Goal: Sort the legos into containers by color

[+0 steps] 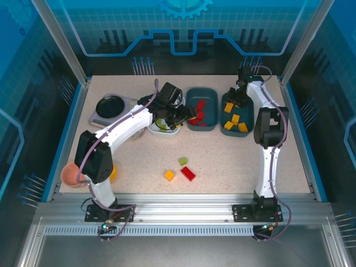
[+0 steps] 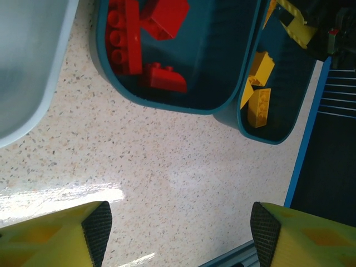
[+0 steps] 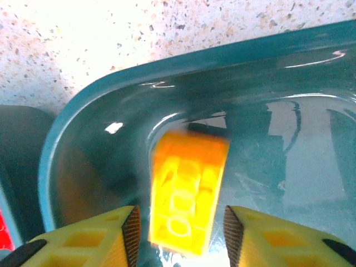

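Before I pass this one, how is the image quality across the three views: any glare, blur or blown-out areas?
Right wrist: the orange brick is smeared with blur, and the table beyond the teal tray is blown out white. Left wrist: a glare streak lies across the table, while the red bricks look crisp. Top external: the light is even and the loose bricks are sharp.

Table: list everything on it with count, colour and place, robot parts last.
white tray: one, white, far centre-left, green bricks inside, partly hidden
middle tray: one, dark teal, far centre, several red bricks inside
right tray: one, dark teal, far right, several orange bricks inside
loose bricks: three, near centre: orange brick, green brick, red brick
black bowl: one, black, far left, on a grey base
orange bowl: one, orange, near left
left gripper: open, by the white tray
right gripper: open, over the right tray
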You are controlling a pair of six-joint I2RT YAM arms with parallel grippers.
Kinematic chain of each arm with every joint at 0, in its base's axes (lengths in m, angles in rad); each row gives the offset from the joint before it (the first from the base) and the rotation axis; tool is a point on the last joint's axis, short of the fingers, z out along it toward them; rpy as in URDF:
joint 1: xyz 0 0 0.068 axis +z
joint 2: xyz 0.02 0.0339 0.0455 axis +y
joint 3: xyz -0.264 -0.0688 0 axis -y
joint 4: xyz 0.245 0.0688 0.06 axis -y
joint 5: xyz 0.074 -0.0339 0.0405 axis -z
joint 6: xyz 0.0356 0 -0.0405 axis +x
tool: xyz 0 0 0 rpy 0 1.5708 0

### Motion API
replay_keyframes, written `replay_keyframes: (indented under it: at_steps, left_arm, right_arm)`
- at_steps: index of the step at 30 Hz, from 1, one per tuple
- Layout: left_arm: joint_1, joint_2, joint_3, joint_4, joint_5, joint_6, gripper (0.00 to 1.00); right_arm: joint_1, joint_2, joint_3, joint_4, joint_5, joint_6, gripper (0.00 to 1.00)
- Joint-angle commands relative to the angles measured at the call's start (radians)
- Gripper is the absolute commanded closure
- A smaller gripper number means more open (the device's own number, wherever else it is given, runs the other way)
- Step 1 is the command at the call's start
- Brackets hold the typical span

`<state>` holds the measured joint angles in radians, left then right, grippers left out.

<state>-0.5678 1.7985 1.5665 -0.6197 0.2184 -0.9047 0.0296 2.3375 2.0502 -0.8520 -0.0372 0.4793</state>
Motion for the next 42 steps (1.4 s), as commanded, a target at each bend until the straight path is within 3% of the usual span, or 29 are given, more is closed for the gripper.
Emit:
replay_keyframes:
  at_steps: [1,4,10,18,24,28,34,42]
  left_arm:
    - [-0.009,0.0,0.019,-0.058,0.001,0.034,0.29]
    - [-0.016,-0.01,0.005,-0.073,-0.005,0.041,0.3]
    - [-0.027,-0.04,-0.021,-0.155,-0.031,0.074,0.29]
    - [-0.061,0.02,-0.082,-0.234,0.013,-0.009,0.25]
    - [-0.11,0.135,-0.05,-0.311,0.05,-0.099,0.24]
    - [-0.124,0.161,-0.093,-0.3,0.075,-0.157,0.23]
    - [-0.134,0.206,-0.116,-0.266,0.081,-0.184,0.23]
    - [-0.135,0.254,-0.109,-0.254,0.062,-0.204,0.37]
  right_arm:
    - [-0.014,0.02,0.034,-0.066,-0.012,0.013,0.48]
    - [-0.01,-0.002,0.036,-0.07,-0.013,0.002,0.38]
    - [0.044,-0.208,-0.038,-0.041,0.058,-0.045,0.36]
    - [0.26,-0.666,-0.501,0.102,0.091,-0.093,0.28]
    - [0.47,-0.992,-0.905,0.175,0.024,-0.087,0.22]
    - [0.56,-1.177,-1.081,0.197,-0.034,-0.053,0.18]
    - [0.583,-1.304,-1.165,0.158,-0.077,-0.043,0.18]
    - [0.583,-1.316,-1.165,0.149,-0.076,-0.046,0.18]
